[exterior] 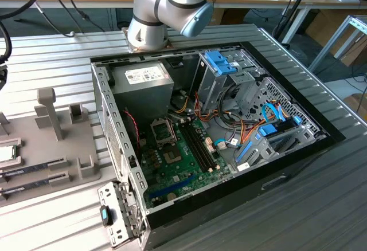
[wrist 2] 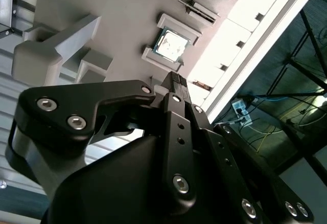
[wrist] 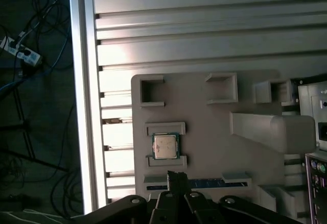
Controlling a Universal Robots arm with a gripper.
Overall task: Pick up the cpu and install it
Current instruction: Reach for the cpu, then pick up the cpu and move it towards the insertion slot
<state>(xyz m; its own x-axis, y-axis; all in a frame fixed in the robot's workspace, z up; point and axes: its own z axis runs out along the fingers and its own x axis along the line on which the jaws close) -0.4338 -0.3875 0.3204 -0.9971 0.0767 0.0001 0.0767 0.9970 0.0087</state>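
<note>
The cpu [wrist: 165, 146] lies flat on the grey tray [wrist: 214, 147], metal top up, in a nest between two low brackets. The gripper [wrist: 177, 176] hangs over the tray near the cpu and does not touch it. Its fingers are pressed together with nothing between them. A memory stick [wrist: 214, 184] lies in a slot of the tray just beside the cpu's nest, under the gripper's tips. A tall post [wrist: 271, 129] rises from the tray.

In the second wrist view the gripper [wrist 2: 178, 83] shows the same closed tips, with the cpu [wrist 2: 171, 45] on the tray [wrist 2: 117, 14] beyond them.

In the exterior view the tray [exterior: 23, 133] rests on a ribbed table [exterior: 57, 56]. The open case [exterior: 113, 130] stands just beside the tray, on the exterior view's right. The arm [exterior: 172, 2] rises well apart from the tray.
</note>
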